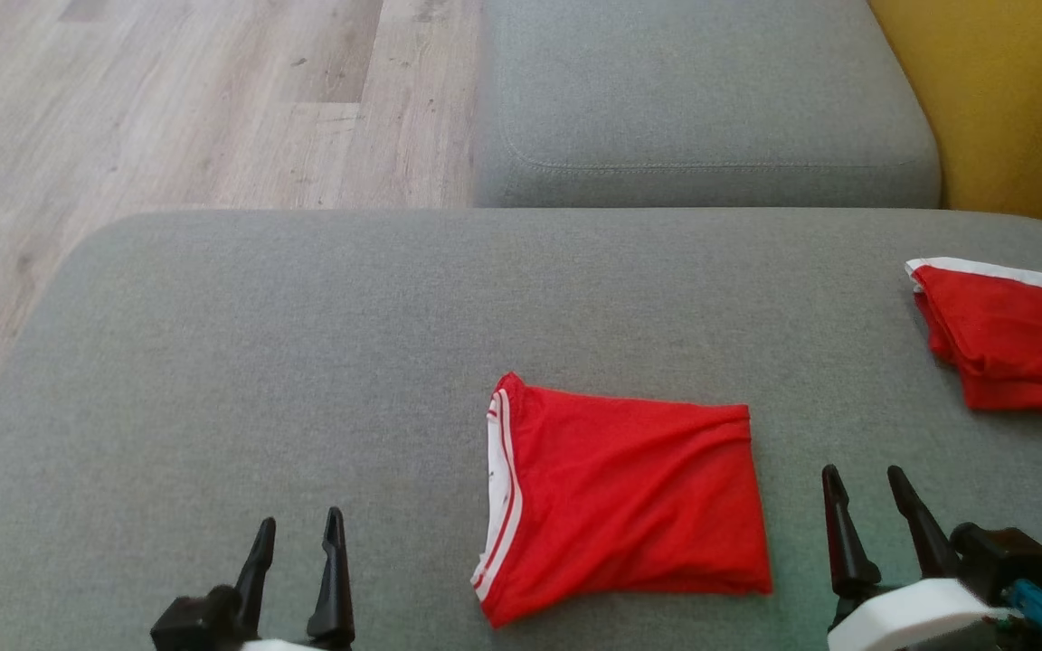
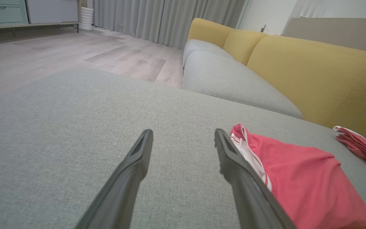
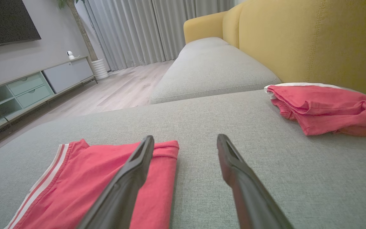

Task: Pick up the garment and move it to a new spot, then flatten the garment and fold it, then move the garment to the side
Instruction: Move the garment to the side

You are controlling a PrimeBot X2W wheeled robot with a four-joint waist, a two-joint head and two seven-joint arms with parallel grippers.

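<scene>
Both grippers are seen with their jaws spread wide and nothing held between them. Two are counted: the left gripper point(image 1: 301, 517) at the lower left of the head view and the right gripper point(image 1: 864, 470) at the lower right, each with two long dark fingers pointing away from the robot.

Two red garments are counted. One, the folded garment point(image 1: 629, 497), is laid flat on the large grey cushion point(image 1: 259, 362) between the two grippers, closer to the right one. The second red garment point(image 1: 1009, 344) is bunched at the cushion's far right edge, well apart from the first, with a white band along its far side. Two grey cushions are counted, the second being the far seat cushion point(image 1: 702, 99), which is flanked by a yellow backrest point(image 1: 1000, 99) on the right and a pale wooden floor point(image 1: 168, 99) on the left.

Neither gripper is seen touching cloth. In the head view a strip of bare cushion is visible between each gripper and the folded garment. In the right wrist view one finger is seen in front of the garment's near corner, but contact cannot be confirmed there.

The folded garment is shaped as a rough rectangle, slightly skewed. Its white-striped hem is turned toward the robot's left and runs near to far. Its long axis appears to lie across the cushion, left to right, though the two sides are close in length.
</scene>
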